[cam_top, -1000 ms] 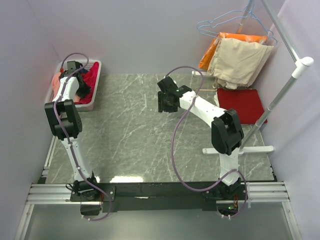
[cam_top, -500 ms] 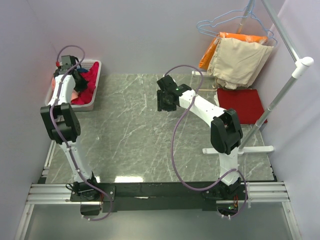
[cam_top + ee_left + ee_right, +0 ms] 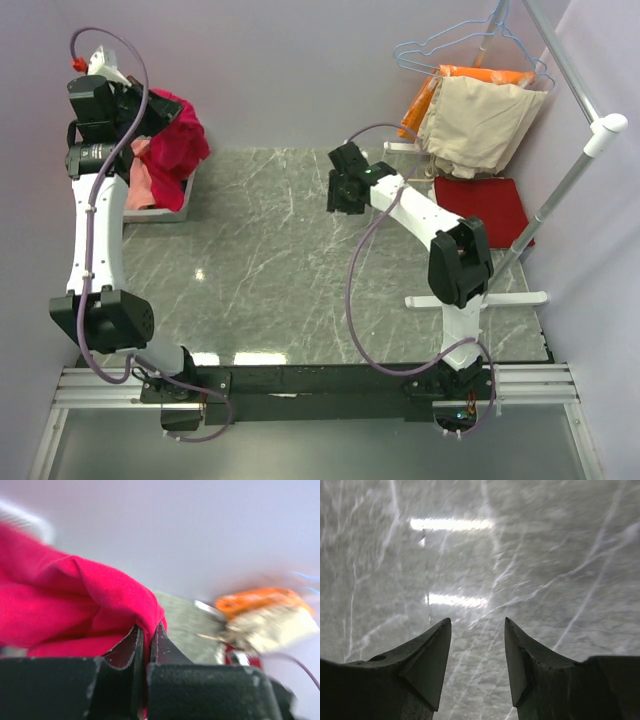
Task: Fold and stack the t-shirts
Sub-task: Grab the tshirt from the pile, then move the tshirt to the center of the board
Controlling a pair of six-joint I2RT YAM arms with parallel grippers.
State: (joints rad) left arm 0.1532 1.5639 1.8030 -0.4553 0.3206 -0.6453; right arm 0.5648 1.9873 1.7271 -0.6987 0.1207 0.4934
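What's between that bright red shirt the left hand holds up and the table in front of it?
Nothing visible. The left hand pinches the crimson t-shirt above the bin; the marble table beside it lies bare up to the open right hand.

I am looking into a robot lab cell. Plain lilac walls [image 3: 300, 60] close around the marble-look tabletop [image 3: 270, 250]. The left arm [image 3: 92, 235] and right arm [image 3: 410, 210] are bolted to an aluminium rail [image 3: 100, 388].
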